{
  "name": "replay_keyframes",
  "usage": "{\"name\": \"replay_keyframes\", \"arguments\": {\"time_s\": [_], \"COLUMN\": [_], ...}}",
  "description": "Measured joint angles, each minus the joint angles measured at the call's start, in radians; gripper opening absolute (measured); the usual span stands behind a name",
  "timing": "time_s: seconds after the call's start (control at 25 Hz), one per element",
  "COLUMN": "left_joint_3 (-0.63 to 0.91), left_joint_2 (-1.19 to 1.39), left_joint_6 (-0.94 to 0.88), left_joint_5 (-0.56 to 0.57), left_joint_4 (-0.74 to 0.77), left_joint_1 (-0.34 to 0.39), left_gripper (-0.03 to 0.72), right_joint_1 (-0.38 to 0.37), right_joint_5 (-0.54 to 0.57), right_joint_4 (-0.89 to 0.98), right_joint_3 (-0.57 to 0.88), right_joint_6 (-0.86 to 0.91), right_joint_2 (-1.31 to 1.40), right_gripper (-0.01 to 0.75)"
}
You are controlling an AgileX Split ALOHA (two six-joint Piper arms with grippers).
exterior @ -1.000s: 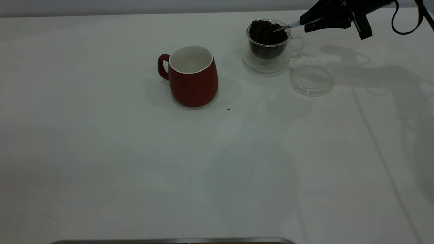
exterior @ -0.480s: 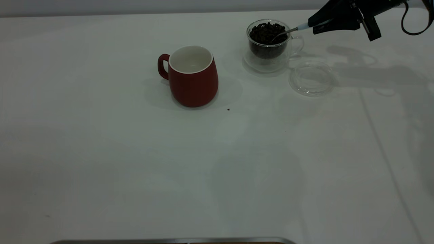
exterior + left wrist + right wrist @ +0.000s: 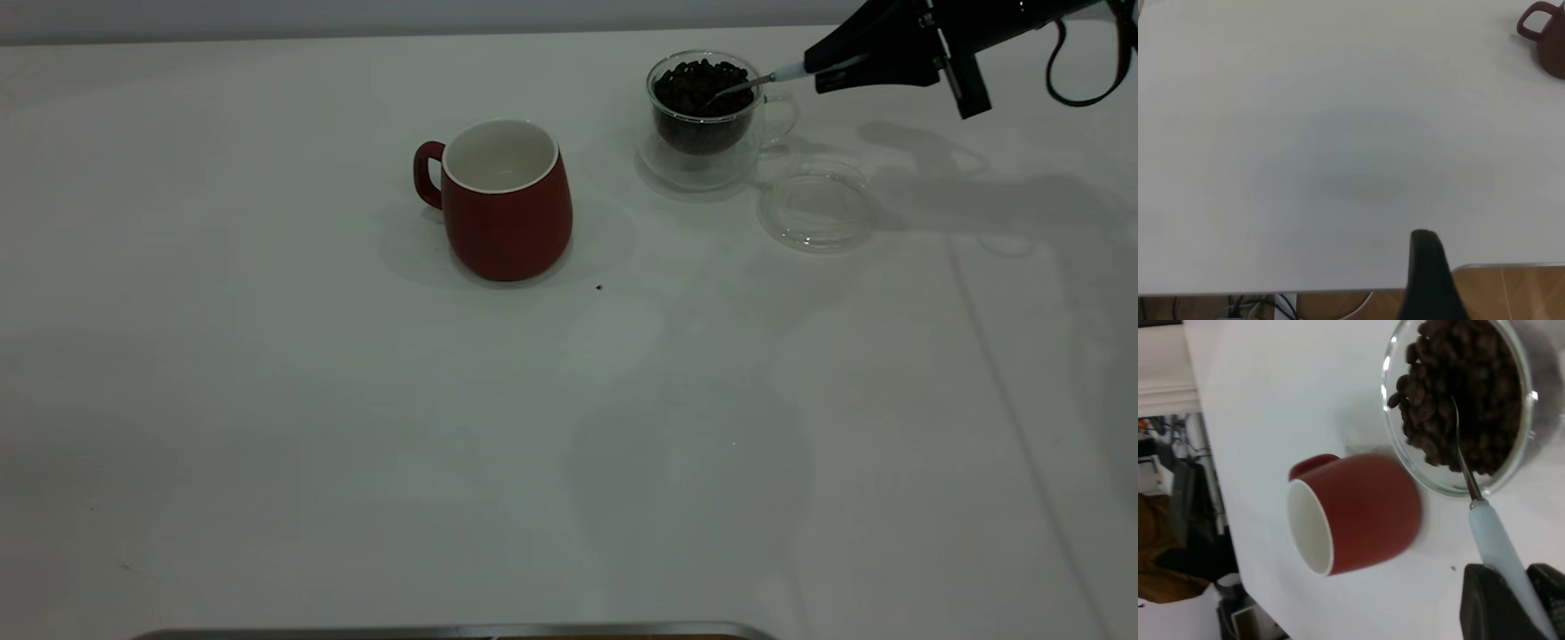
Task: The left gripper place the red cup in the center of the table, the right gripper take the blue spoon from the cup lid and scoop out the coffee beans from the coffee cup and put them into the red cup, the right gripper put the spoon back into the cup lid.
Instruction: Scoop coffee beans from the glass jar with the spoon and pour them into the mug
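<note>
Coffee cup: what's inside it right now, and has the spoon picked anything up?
The coffee cup holds a heap of coffee beans. The blue spoon, held by the right gripper, reaches into them; its bowl is buried, so any load is hidden.

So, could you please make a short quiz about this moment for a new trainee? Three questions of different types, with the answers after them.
1. True or false: the red cup already holds coffee beans.
2. Multiple choice: where is the bowl of the blue spoon? A. lying in the cup lid. B. dipped among the beans in the coffee cup. C. held over the red cup.
3. Short answer: which gripper holds the spoon, and by which part?

Key
1. False: its white inside looks empty.
2. B.
3. The right gripper, shut on the spoon's pale blue handle. The left gripper is parked near the table edge, away from the work.
</note>
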Motion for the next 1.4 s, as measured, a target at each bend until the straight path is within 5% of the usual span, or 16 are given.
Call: {"name": "replay_keyframes", "arguments": {"time_s": [1.4], "left_joint_3": [0.000], "left_joint_2": [0.000], "left_joint_6": [0.003], "left_joint_5": [0.000], "left_joint_4": [0.000], "left_joint_1": [0.000], "left_gripper": [0.567], "right_joint_1": [-0.002], "right_joint_5": [0.111], "right_joint_4": [0.160], "right_joint_3": [0.000], "right_joint_6": [-0.099], "right_joint_2": [0.012], "right_gripper": [0.113]}}
